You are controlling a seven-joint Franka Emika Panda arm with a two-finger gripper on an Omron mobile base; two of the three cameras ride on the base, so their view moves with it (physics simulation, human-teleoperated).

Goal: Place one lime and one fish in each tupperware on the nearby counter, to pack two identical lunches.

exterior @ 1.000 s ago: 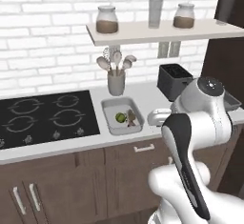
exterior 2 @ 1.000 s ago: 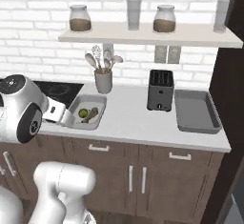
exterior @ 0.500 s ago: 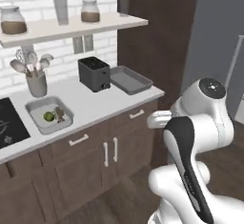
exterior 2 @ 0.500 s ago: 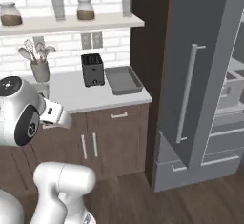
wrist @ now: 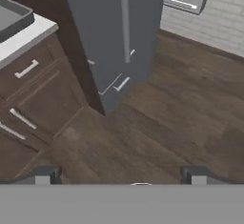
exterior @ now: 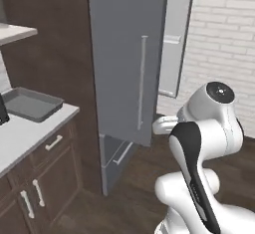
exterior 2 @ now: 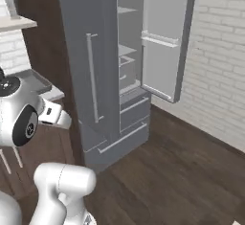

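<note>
grey fridge, dark-brown wood floor

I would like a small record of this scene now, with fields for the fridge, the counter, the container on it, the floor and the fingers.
fridge: tall grey unit, right door swung open, shelves showing inside
fridge handle: long vertical bar on the open left door
counter: pale worktop over dark brown cabinets with white bar handles
tupperware: the darker grey one lies near the counter's end; nothing seen in it
floor: dark wood planks
fingers: spread wide apart, nothing between them, pointing at the floor
</note>
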